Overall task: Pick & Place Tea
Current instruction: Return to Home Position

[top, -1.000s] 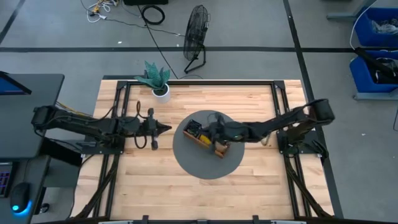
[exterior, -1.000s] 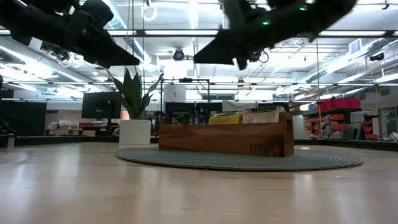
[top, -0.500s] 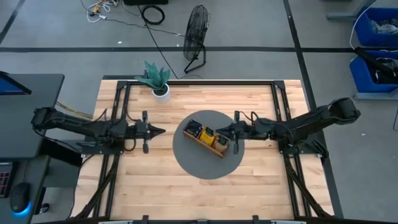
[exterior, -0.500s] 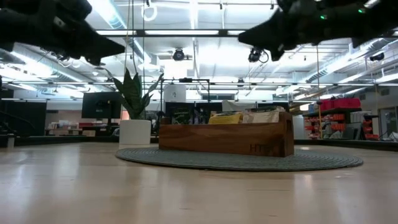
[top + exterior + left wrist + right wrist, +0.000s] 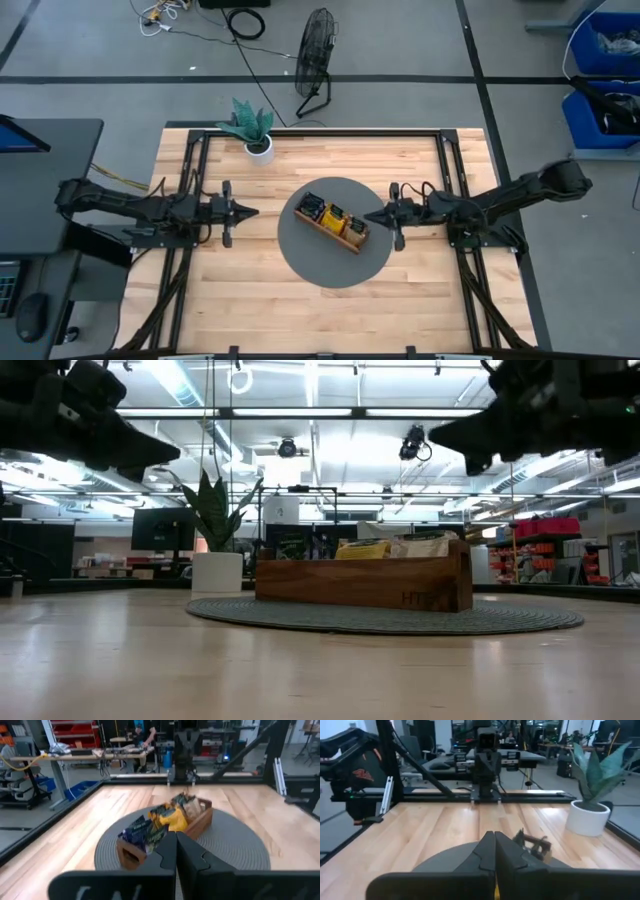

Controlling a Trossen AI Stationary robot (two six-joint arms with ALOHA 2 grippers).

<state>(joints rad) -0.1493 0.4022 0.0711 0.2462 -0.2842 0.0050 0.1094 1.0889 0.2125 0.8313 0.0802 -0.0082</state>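
Both arms are being held clear of the work, well above the table (image 5: 250, 300) on opposite sides of the round grey mat (image 5: 300, 258). The left gripper (image 5: 252, 211) is being held just outside the mat's edge, pointing at the wooden organizer (image 5: 343, 237). In its wrist view the two fingers (image 5: 167, 851) are being pressed flat together, with nothing between them. The right gripper (image 5: 370, 216) is being held over the mat's opposite edge, near the organizer but apart from it. Its jaws are likewise being shown together and empty.

The tea (image 5: 333, 214) is being seen standing in the organizer at the mat's centre. Dark blue sachets (image 5: 142, 831) are being shown at the end nearest the left wrist camera, yellow ones (image 5: 175, 818) in the middle, pale ones (image 5: 192, 807) at the far end. No loose sachet is being seen on the table.

The sachets are being judged light, thin and soft, easily creased and likely to slide against one another. The best hold is being judged to be a gentle pinch across the flat faces, at a top edge standing above the wooden wall, where a neighbour is least likely to be dragged along.
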